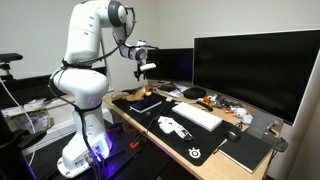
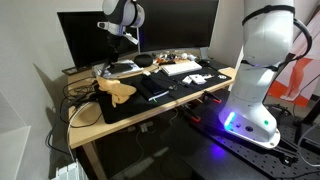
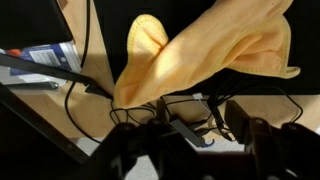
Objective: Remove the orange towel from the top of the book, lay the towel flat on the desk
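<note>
Wooden desk (image 2: 85, 118), orange towel (image 2: 116, 90) crumpled at black mat (image 2: 135, 108) edge

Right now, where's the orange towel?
In an exterior view the orange towel lies crumpled on the desk end, at the black mat edge, below the gripper.

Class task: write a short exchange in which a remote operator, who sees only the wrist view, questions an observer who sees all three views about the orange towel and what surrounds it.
Operator: The orange towel covers the upper middle of my wrist view. Does the gripper hold it?
Observer: No. In both exterior views the orange towel lies bunched on the desk, with the gripper hanging above it, apart.
Operator: What lies further along the desk?
Observer: A white keyboard on a black mat, in front of a large dark monitor.
</note>
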`<state>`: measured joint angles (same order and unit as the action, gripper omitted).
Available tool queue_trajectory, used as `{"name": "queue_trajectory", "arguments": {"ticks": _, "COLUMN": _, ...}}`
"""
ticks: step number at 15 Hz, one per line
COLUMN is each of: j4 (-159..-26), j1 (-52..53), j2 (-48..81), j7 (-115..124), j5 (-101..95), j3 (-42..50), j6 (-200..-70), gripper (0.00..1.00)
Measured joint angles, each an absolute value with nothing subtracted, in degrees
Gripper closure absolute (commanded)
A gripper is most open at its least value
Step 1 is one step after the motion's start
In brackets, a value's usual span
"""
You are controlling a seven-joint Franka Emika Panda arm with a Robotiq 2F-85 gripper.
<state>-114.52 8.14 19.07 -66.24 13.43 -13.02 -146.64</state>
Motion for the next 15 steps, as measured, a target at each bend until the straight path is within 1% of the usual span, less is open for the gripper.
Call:
{"name": "queue_trajectory", "arguments": {"ticks": 1, "j4": -114.8, "j1": 7.6, "j2": 18.8, "j7": -66.7, "j5": 13.4, "j3": -13.2, "j6": -146.1, "gripper": 0.00}}
{"name": "queue_trajectory", "arguments": {"ticks": 9, "j4": -118.5, "j1": 4.2, "j2": 13.4, "j7": -71.7, "j5": 12.4, "j3": -13.0, "j6": -131.3, "gripper": 0.00}}
{"name": "queue_trajectory", "arguments": {"ticks": 15, "j4": -120.9, "j1": 6.5, "j2": 13.3, "j7": -69.3, "j5": 6.7, "j3": -13.0, "j6": -130.9, "gripper": 0.00}}
